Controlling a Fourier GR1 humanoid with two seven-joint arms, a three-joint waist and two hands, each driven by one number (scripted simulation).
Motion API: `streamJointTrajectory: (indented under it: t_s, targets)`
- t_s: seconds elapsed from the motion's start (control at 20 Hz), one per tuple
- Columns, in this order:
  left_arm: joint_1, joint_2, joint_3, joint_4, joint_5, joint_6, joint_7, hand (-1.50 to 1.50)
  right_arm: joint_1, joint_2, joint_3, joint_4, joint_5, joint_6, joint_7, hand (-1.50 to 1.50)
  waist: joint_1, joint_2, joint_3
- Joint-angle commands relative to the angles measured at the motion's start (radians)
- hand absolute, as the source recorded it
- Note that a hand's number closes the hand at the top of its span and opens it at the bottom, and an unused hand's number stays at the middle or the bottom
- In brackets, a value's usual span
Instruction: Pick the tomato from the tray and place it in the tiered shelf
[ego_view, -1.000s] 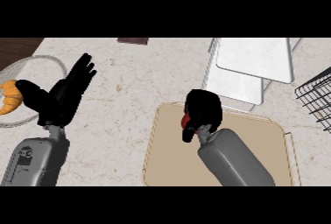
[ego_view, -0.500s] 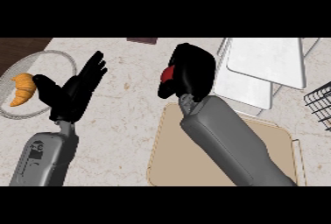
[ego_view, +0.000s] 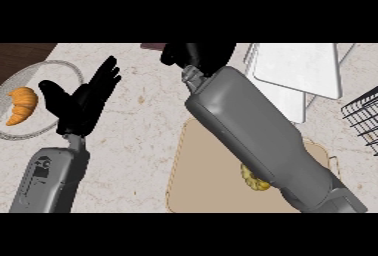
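Right hand (ego_view: 198, 54), black and reaching far up to the top of the view, shows curled fingers bunched together, but whatever they close on is not visible from where I stand; the red tomato cannot be seen anywhere on the counter, so my guess is that it sits inside that fist. Below the hand its thick grey forearm (ego_view: 258, 135) runs diagonally across a beige rectangular tray (ego_view: 203, 185), covering much of it. Peeking out beside the arm on the tray is a small yellow ridged item (ego_view: 253, 181), mostly hidden and hard to name. Beyond the hand lie flat white stepped boards (ego_view: 299, 67), possibly the tiered shelf, though I cannot be sure. A black wire rack (ego_view: 363, 122) is cut off at the right edge.

A tomato is light, smooth-skinned and a little slippery, soft enough to bruise, so I would judge it best cupped around its widest part rather than pinched at the top.

Over at the left, the left hand (ego_view: 81, 102) rests open with its fingers spread upward, near a round grey-rimmed plate (ego_view: 63, 65) holding an orange croissant (ego_view: 22, 105).
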Motion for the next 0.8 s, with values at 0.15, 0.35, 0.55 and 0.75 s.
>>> streamJointTrajectory:
  t_s: [0.15, 0.35, 0.55, 0.75]
  targets:
    - [0.012, 0.0, 0.016, 0.029, -0.016, 0.021, -0.027, 0.0, -0.213, 0.01, -0.046, 0.169, 0.075, -0.028, 0.311, 1.5, -0.031, -0.003, -0.001]
    - [0.03, 0.005, 0.025, 0.014, -0.015, 0.027, -0.026, 0.0, -0.243, 0.01, -0.102, 0.243, 0.117, -0.047, 0.312, 1.5, -0.063, -0.01, 0.001]
    - [0.065, 0.006, 0.039, 0.018, -0.009, 0.031, -0.034, 0.0, -0.28, 0.01, -0.174, 0.301, 0.15, -0.022, 0.312, 1.5, -0.09, -0.015, 0.002]
    - [0.065, 0.016, 0.056, 0.014, -0.009, 0.04, -0.029, 0.0, -0.276, 0.01, -0.225, 0.278, 0.177, -0.086, 0.313, 1.5, -0.115, -0.02, 0.004]
